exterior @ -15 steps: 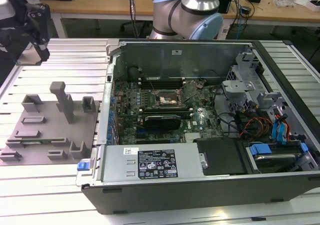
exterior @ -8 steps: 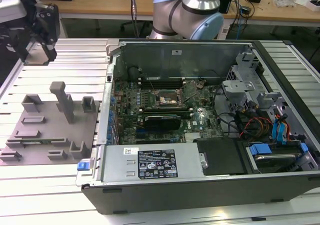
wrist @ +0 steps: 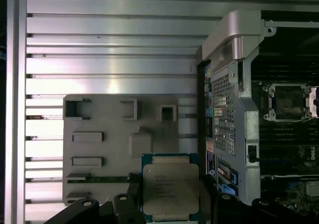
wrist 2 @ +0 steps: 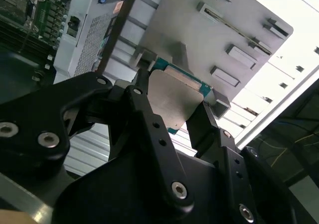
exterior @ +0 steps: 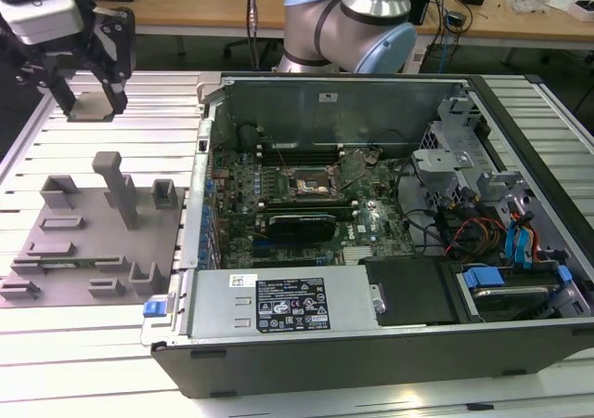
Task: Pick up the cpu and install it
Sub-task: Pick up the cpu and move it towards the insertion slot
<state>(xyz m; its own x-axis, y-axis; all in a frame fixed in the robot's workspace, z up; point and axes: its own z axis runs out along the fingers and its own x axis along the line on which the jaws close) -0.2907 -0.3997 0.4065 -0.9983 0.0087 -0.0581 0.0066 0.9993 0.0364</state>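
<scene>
Gripper (exterior: 91, 100) sits high at the exterior view's left, outside the open computer case (exterior: 371, 362) and over the area of the grey fixture plate (exterior: 93, 251). It is pinching the cpu (wrist: 170, 191). In both wrist views the two dark fingers (wrist 2: 149, 119) press on opposite edges of the chip. The metal lid faces the first wrist camera, with a green board rim showing round it. The chip hangs in the air, clear of the plate and of the slatted surface (exterior: 74, 344).

The socket (exterior: 311, 188) is mid-motherboard inside the case, well apart from the cpu. It looks open and unoccupied from here (I can't make out the pins or the latch position).

Handling, my read:
- Light, stiff and flat, so no sag and no swing.
- The lid is smooth metal, so the edges are likely slippery under hard fingers, and a sideways knock could skew it in the grip.
- The underside contacts and the socket pins are the fragile parts, so an edge hold is the right one, with nothing touching the faces.
- The hold looks about centred along the edges, which should keep the chip level.
- The chip appears square to the fingers in the first wrist view. I can't judge tilt from the exterior view.
</scene>
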